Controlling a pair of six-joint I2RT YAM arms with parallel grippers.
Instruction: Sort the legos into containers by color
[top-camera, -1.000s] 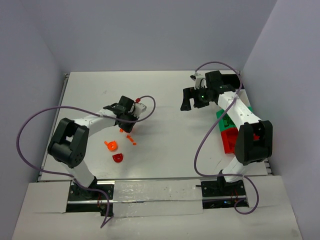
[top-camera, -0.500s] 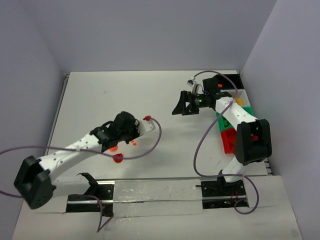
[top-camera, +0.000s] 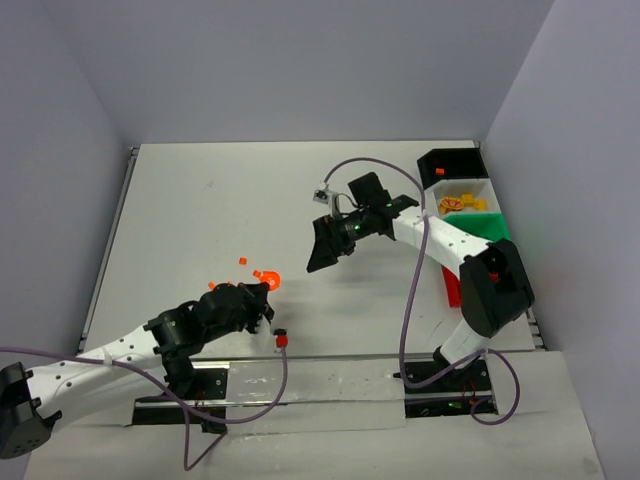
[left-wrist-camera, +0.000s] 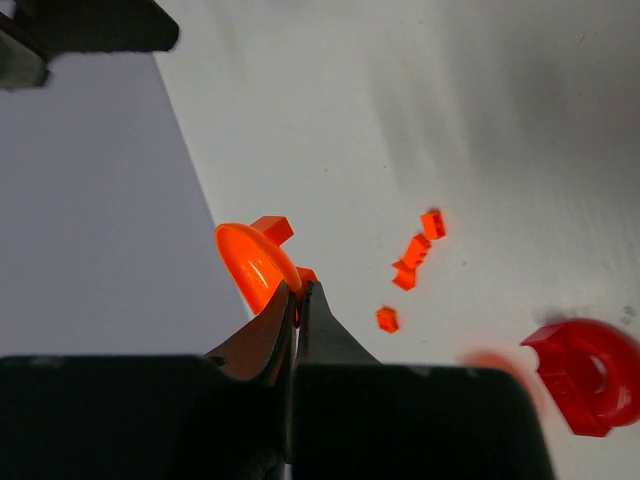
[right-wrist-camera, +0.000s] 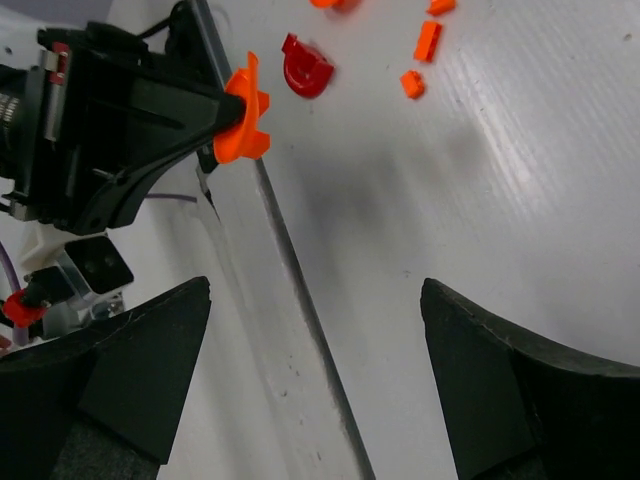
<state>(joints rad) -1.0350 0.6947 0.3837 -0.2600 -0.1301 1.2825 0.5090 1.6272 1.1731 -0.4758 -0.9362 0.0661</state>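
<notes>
My left gripper (left-wrist-camera: 297, 290) is shut on the rim of an orange round lego (left-wrist-camera: 250, 262), which it holds above the table. From above, that lego (top-camera: 268, 277) shows just past the left gripper (top-camera: 260, 297). Small orange legos (left-wrist-camera: 412, 252) and a red round lego (left-wrist-camera: 590, 375) lie on the table below. My right gripper (top-camera: 325, 250) hangs open over mid-table with nothing between its fingers, and looks at the held orange lego (right-wrist-camera: 243, 110). The containers stand at the right: black (top-camera: 455, 155), white (top-camera: 487, 185), green (top-camera: 497, 228), and red (top-camera: 452, 288) partly behind the right arm.
The white bin holds orange and yellow pieces (top-camera: 458, 204). A red bit (top-camera: 440, 172) lies in the black bin. Purple cables loop off both arms. A metal rail (right-wrist-camera: 300, 300) runs along the table's near edge, below the right gripper's view.
The left arm has swung back toward the near edge, carrying the orange round lego off the table. The right gripper has moved left, from the bins toward mid-table.
</notes>
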